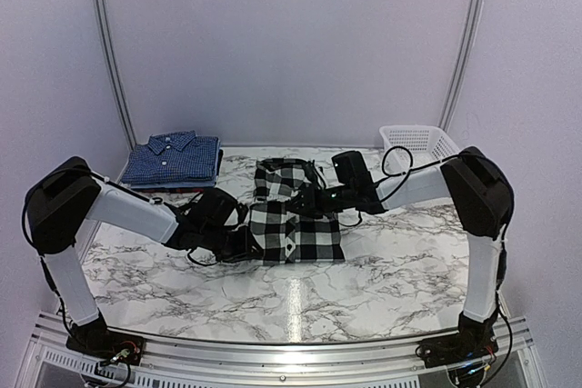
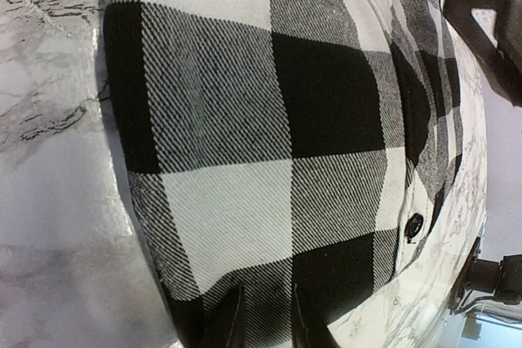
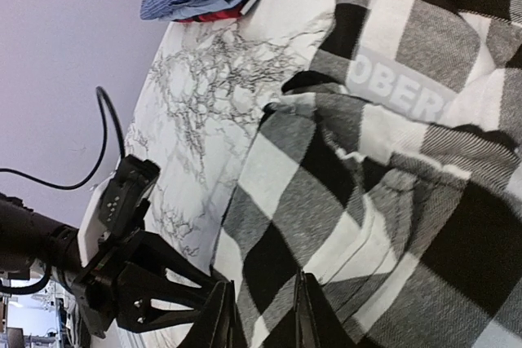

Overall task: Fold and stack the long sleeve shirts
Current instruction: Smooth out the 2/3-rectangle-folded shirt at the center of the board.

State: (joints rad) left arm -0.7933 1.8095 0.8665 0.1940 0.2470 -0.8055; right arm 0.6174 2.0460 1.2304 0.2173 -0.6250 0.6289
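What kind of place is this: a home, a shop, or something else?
Most likely a robot test booth, not a home. Plain pale walls with metal rails enclose a marble-pattern table, and the left arm and right arm are bolted at its near edge.

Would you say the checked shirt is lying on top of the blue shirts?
No, the checked shirt lies on the marble table, apart from the blue shirts at the far left.
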